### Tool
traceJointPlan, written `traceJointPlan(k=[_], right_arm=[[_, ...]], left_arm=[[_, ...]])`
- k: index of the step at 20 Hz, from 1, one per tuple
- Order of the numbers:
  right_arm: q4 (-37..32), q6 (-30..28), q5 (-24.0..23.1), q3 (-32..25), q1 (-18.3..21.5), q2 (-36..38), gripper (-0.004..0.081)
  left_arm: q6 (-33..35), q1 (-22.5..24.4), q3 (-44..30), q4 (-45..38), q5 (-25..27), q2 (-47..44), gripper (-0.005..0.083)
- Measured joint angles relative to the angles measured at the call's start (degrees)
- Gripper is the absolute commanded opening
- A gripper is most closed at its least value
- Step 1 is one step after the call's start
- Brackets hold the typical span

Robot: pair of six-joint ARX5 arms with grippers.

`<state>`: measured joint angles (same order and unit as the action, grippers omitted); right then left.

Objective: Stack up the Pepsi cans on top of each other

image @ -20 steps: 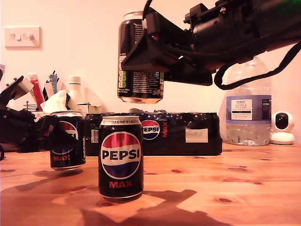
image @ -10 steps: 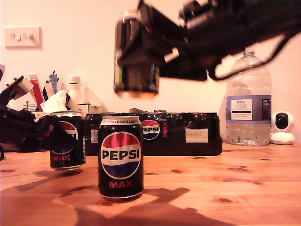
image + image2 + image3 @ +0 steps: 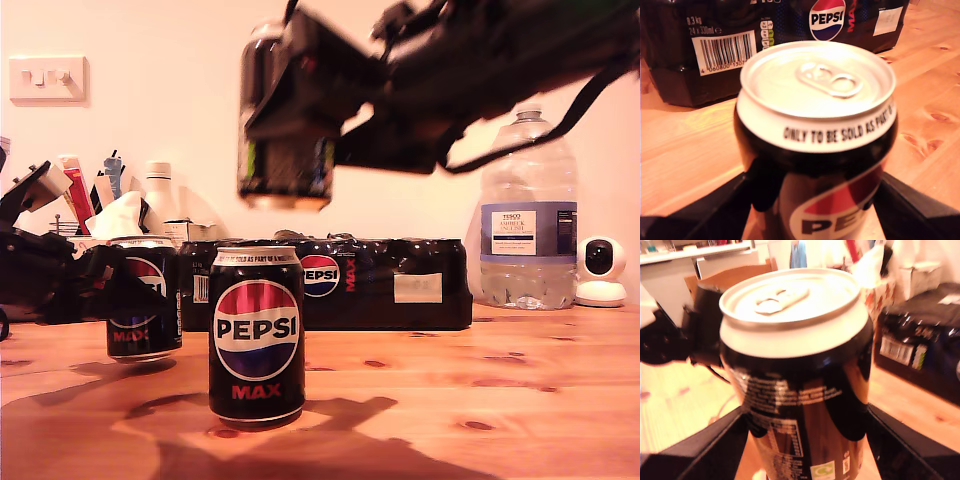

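The raised can is hanging in the air, clamped in my second gripper, directly above the front can standing on the table. The side can is sitting pinched in my first gripper, behind and beside the front can. The multipack is lying just beyond both.

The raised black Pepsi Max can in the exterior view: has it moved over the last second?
Yes. The raised black Pepsi Max can shifted toward the exterior view's left and slightly up, judged against the standing front can.
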<state>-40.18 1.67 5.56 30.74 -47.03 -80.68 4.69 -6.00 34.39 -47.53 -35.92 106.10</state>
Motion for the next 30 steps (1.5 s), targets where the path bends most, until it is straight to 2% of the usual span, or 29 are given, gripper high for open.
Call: traceJointPlan(k=[4, 30], right_arm=[[0.2, 0.0, 0.0, 1.4, -0.4, -3.0, 0.0575], [-0.2, 1.3, -0.2, 2.9, -0.4, -5.4, 0.0575]], left_arm=[[0.0, 0.0, 0.0, 0.0, 0.0, 0.0, 0.0417], [0.0, 0.0, 0.0, 0.0, 0.0, 0.0, 0.0417]])
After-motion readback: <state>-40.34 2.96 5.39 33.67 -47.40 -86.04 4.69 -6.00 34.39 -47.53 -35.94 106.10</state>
